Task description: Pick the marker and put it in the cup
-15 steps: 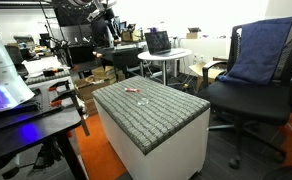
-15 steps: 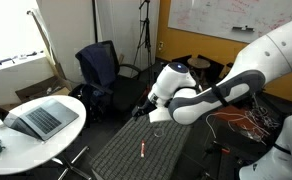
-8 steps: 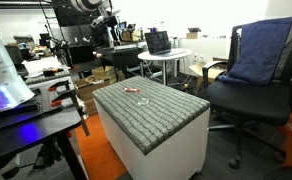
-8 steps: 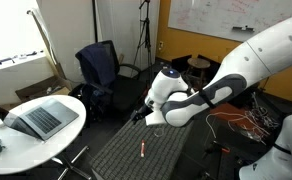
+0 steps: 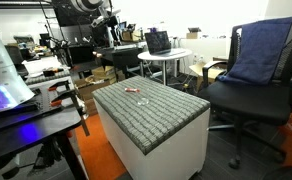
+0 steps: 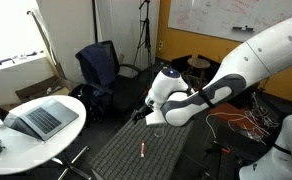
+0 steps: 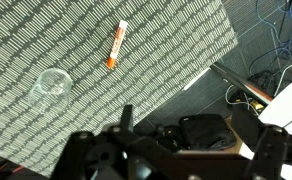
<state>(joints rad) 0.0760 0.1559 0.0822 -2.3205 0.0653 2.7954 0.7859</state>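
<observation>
Plainly, the marker (image 7: 117,45) lies flat on the grey woven top of the table (image 7: 176,60), in the upper middle of the wrist view. Its red body runs down the frame from a whitish end. The cup (image 7: 53,84) stands upright toward the left of that view, down and left of the marker and clearly apart from it. Its clear rim is faint against the weave.

The gripper (image 7: 171,142) fills the bottom edge of the wrist view. Its dark fingers (image 7: 76,150) stand spread wide with nothing between them, and it touches neither object.

In an exterior view the white arm (image 6: 226,85) reaches in from the right. The gripper (image 6: 141,115) hangs above the table, and the marker (image 6: 142,148) lies just below it in the frame. In an exterior view the marker (image 5: 132,91) sits near the middle of the table.
</observation>
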